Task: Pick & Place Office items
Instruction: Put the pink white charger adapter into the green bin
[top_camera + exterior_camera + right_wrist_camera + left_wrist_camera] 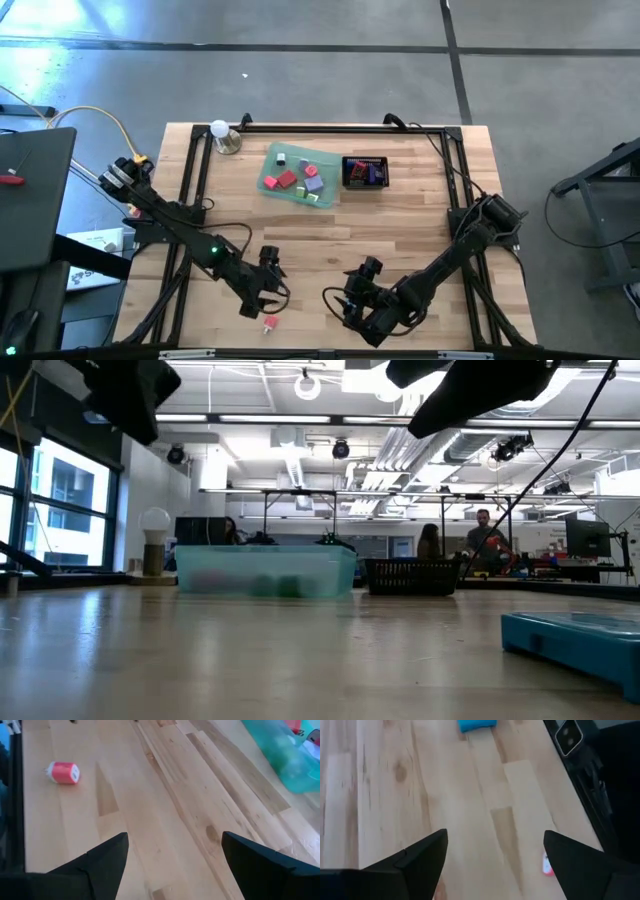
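Observation:
A small red and white office item (269,323) lies on the wooden table near its front edge; it also shows in the right wrist view (63,772) and, half hidden by a finger, in the left wrist view (547,865). My left gripper (266,287) hovers just beyond it, open (495,837), nothing between its fingers. A teal item (476,724) lies flat on the table farther off, and looms close in the low view (580,640). My right gripper (355,300) stands open (175,837) at the front middle, over bare wood. Several more items lie in the green tray (298,175).
The translucent green tray (265,570) stands at the far middle, with a black mesh basket (365,172) to its right holding small items. A lamp with a white bulb (222,135) stands at the far left. Bare wood lies between the tray and the grippers.

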